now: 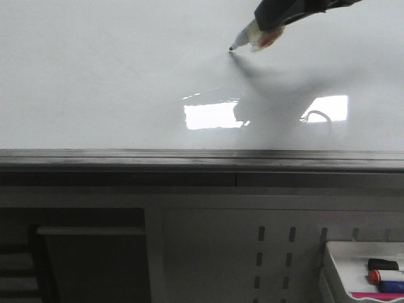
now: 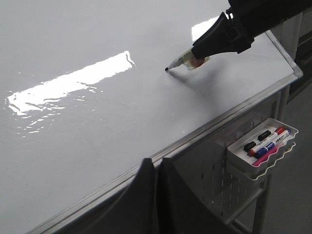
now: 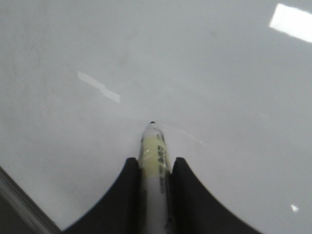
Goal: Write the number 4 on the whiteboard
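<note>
One marker (image 1: 251,35) tip on whiteboard (image 1: 113,82)

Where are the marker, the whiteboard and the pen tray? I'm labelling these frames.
marker (image 2: 181,62), left wrist view, on its pale barrel near the tip.
whiteboard (image 1: 95,76), front view, on its bare white surface.
pen tray (image 2: 273,161), left wrist view, on its wavy front wall.

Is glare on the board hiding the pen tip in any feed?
Front view: two bright patches on the whiteboard sit nearer than the marker tip. Left wrist view: long streak, tip clear. Right wrist view: small patches, tip clear but soft.
</note>
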You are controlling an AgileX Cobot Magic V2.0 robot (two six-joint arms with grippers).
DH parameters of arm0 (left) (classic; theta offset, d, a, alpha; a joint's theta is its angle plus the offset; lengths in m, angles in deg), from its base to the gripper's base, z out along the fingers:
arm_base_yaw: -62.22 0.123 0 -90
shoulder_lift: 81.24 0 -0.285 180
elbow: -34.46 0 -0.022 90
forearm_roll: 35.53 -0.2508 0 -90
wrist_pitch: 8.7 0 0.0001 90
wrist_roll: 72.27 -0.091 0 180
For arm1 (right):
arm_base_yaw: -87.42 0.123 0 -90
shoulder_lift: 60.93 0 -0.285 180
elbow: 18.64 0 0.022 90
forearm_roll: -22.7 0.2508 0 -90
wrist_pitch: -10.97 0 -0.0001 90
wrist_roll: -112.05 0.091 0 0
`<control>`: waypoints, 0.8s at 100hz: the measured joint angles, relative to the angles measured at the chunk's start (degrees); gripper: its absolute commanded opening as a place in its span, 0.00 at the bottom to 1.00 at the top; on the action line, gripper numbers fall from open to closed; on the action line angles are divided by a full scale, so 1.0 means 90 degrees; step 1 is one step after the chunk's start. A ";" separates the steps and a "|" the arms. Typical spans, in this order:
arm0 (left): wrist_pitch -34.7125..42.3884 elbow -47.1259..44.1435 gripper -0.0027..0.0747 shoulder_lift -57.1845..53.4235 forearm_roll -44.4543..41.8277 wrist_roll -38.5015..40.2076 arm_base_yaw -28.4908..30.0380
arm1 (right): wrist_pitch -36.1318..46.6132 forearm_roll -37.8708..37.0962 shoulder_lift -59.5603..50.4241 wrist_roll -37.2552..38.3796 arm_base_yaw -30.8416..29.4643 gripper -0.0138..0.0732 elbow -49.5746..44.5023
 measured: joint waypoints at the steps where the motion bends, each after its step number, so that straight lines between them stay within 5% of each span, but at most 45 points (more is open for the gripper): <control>1: 0.0000 0.0000 0.01 0.0000 0.0000 0.0000 0.0000 | 0.0000 0.0000 0.0000 0.0000 0.0002 0.11 0.0000; 42: 0.0000 0.0000 0.01 0.0000 0.0014 0.0000 0.0000 | -0.0051 0.0000 0.0147 0.0000 0.0030 0.11 0.0077; 80: 0.0013 0.0000 0.01 0.0000 0.0014 0.0010 0.0000 | -0.0120 0.0012 0.0641 0.0037 0.0885 0.11 0.0077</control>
